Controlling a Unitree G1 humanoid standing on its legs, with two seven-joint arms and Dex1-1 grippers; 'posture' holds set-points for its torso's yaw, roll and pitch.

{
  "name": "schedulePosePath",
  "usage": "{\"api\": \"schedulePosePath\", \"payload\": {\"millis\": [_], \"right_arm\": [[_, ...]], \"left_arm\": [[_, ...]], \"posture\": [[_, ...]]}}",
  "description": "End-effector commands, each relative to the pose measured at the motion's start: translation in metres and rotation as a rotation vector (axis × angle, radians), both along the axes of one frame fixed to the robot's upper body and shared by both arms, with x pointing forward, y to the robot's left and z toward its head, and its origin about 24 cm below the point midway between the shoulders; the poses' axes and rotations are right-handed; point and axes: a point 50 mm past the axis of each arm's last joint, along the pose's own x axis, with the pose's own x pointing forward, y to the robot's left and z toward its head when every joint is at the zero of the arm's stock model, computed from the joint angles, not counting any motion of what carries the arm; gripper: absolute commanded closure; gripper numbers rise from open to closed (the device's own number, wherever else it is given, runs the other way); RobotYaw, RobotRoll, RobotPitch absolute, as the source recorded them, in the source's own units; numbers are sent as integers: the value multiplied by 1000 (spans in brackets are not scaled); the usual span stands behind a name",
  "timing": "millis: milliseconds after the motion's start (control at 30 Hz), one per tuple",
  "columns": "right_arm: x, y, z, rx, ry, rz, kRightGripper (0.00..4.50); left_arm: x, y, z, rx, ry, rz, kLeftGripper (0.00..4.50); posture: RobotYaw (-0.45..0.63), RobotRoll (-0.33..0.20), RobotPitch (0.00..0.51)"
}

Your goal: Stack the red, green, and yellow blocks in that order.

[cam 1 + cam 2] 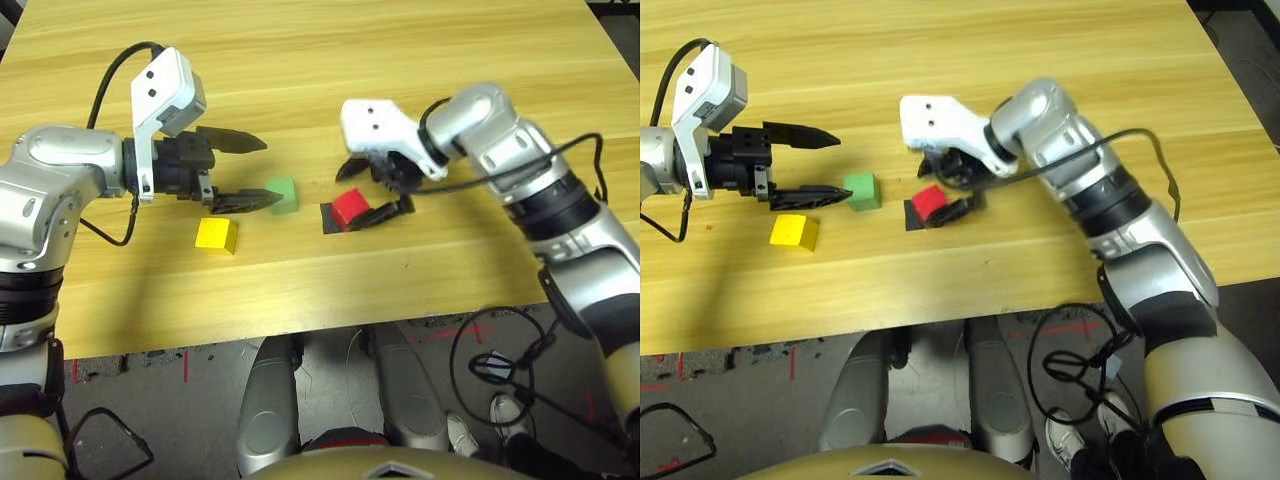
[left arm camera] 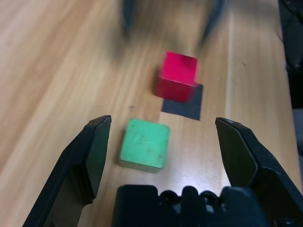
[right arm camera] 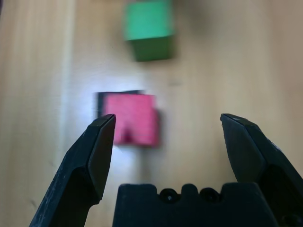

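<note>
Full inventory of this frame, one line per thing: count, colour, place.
Small matte red cube: 1, red, on the black patch, between the right gripper's open fingers.
Small matte green cube: 1, pale green, on the table at the left gripper's fingertips.
Small matte yellow cube: 1, yellow, on the table, near side of the left gripper.
Flat black square patch: 1, black, under the red cube.
Wooden table: 1, light wood.
Left gripper: 1, black, open.
Right gripper: 1, black, open.
</note>
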Motion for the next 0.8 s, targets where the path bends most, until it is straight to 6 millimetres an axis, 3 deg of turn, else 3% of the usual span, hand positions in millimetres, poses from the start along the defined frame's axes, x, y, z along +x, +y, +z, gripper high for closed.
{"api": "schedulePosePath", "payload": {"millis": [33, 100, 200, 500, 800], "right_arm": [[-1, -33, 26, 120, 46, -18, 27], [-3, -51, 33, 158, 72, -49, 27], [-10, -73, 21, 206, 158, -92, 27], [-17, -105, -3, 291, 159, -173, 27], [-23, -130, -21, 237, 102, -204, 27]], "left_arm": [[2, -3, -14, 46, 38, -29, 0], [4, -5, -20, 50, 47, -33, 0], [10, -6, -23, 52, 43, -42, 0], [28, -6, -29, 77, -1, -16, 0], [34, -6, -43, 137, 1, -14, 0]], "posture": [[277, -78, 331], [263, -79, 330], [240, -77, 329], [187, -64, 326], [137, -65, 330]]}}
